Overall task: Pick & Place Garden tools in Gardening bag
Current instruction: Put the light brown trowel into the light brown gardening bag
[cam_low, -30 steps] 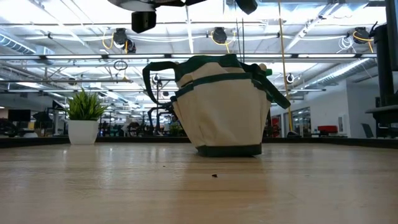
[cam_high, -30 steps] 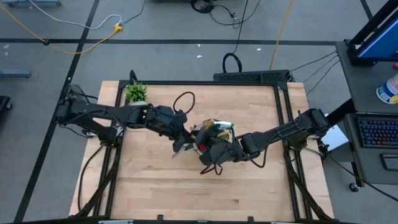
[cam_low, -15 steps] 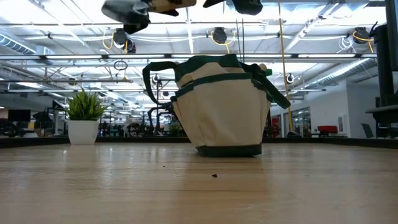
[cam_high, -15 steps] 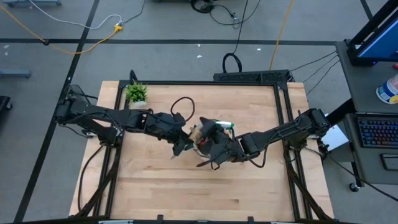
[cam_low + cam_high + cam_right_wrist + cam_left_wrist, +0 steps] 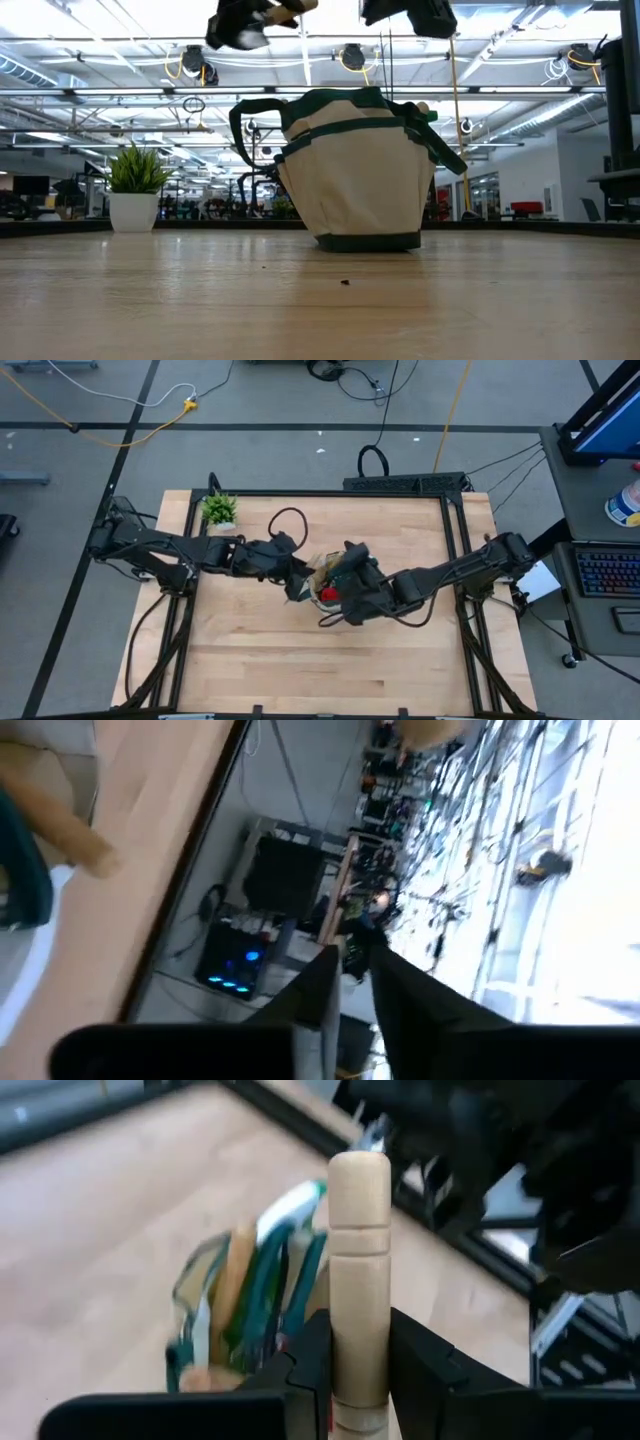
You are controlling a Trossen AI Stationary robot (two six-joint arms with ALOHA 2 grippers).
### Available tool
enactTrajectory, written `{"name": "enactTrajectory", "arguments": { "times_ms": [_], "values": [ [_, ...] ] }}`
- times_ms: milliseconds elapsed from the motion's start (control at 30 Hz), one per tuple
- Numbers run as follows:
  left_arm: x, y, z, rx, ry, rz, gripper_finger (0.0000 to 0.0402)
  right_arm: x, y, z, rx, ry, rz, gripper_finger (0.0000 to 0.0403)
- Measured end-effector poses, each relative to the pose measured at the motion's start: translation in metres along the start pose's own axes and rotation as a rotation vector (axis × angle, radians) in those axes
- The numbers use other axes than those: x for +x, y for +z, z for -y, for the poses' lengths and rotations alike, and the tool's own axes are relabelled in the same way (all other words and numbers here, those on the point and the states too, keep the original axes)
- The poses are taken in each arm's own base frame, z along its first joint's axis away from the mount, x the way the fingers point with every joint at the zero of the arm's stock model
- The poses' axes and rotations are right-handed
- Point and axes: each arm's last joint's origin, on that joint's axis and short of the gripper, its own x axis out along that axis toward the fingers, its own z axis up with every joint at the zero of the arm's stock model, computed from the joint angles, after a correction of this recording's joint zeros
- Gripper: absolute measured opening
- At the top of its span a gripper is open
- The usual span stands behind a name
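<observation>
Beige canvas bag (image 5: 350, 170) stands upright mid-counter (image 5: 250, 650), dark handles up, tool handles poking out of its top. Left hand (image 5: 345, 1370) is clamped on a wooden tool handle (image 5: 359, 1280), held up above the bag's open top. Right hand (image 5: 350, 970) hovers just beside it over the bag, fingers nearly together, nothing visible between them. Potted plant (image 5: 219, 510) sits at the counter's far left corner.

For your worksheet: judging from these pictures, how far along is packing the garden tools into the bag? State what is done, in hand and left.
Done: the gardening bag already holds tools; handles poke from its top, and no tools lie loose on the table. In hand: the left gripper clamps a wooden-handled tool above the bag. Left: lowering it in. The right gripper hovers over the bag.
</observation>
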Motion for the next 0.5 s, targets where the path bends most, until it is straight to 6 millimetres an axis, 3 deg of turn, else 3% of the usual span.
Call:
{"name": "enactTrajectory", "arguments": {
  "times_ms": [167,500],
  "values": [
    [0.000,0.011,0.005,0.059,-0.011,0.138,0.0070,-0.006,-0.020,0.003,0.122,0.059,0.008,0.0004],
    [0.011,0.026,0.008,0.200,-0.003,0.309,0.0070,-0.024,-0.068,0.023,0.547,0.348,0.119,0.0001]
  ]
}}
